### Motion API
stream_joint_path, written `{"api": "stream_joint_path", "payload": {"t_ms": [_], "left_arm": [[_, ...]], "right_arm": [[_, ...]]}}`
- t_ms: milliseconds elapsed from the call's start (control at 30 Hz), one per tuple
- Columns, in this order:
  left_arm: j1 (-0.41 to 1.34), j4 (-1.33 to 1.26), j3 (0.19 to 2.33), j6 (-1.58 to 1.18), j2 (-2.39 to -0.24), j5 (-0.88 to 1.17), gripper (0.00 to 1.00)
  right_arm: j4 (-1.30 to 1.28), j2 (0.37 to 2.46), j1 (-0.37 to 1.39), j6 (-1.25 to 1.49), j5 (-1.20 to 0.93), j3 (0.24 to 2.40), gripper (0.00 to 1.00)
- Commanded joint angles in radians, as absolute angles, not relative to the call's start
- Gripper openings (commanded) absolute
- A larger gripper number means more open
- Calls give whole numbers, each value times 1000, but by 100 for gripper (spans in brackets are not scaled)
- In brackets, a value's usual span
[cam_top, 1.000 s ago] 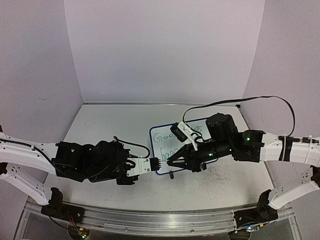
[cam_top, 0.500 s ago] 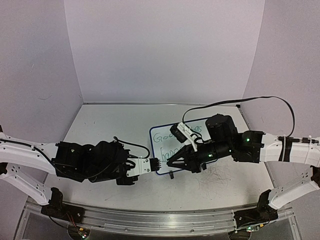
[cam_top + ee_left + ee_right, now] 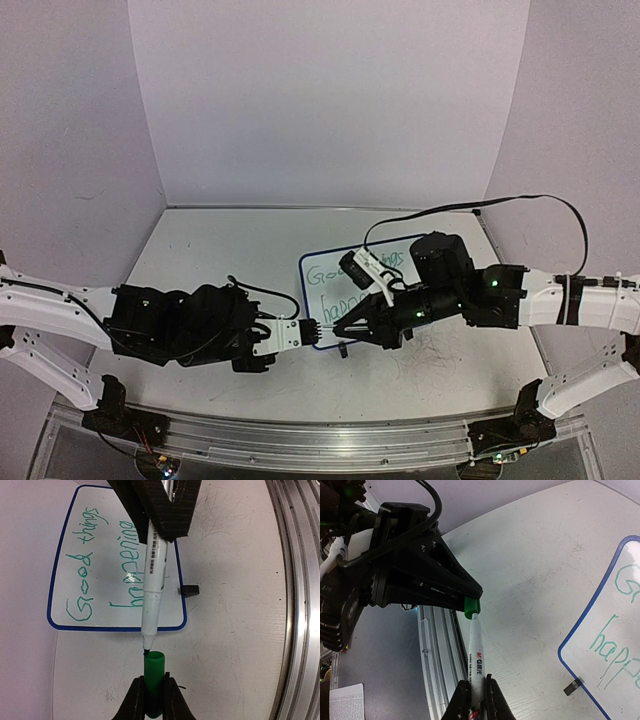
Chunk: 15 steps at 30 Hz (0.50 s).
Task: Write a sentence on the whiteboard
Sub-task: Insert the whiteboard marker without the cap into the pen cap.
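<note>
The whiteboard lies flat on the table, blue-framed, with the green sentence "Good things happening" in two lines. Just off its near-left corner, my left gripper is shut on a green marker cap, open end facing the board. My right gripper is shut on the white marker. The marker's dark tip touches the rim of the cap. In the top view the two grippers meet tip to tip above the board's near edge.
A black clip foot sticks out from the board's near edge. Grey scribbles mark the tabletop on the right. An aluminium rail runs along the near table edge. Purple walls close off the back and both sides.
The right wrist has dipped slightly and the left gripper has edged a little nearer. The marker tip stays at the cap's mouth, and both grips are unchanged.
</note>
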<state>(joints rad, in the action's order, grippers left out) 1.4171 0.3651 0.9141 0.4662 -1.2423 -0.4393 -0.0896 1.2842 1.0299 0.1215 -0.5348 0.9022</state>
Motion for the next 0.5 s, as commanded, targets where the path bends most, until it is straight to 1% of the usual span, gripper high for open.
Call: {"api": "stream_joint_path", "payload": {"t_ms": [0, 467], "left_arm": [[1421, 293, 920, 444, -1211, -447, 0], [1421, 292, 930, 436, -1230, -443, 0]], "right_arm": [[-59, 1274, 1052, 132, -566, 890, 0], [-32, 1246, 1069, 156, -542, 862, 0]]}}
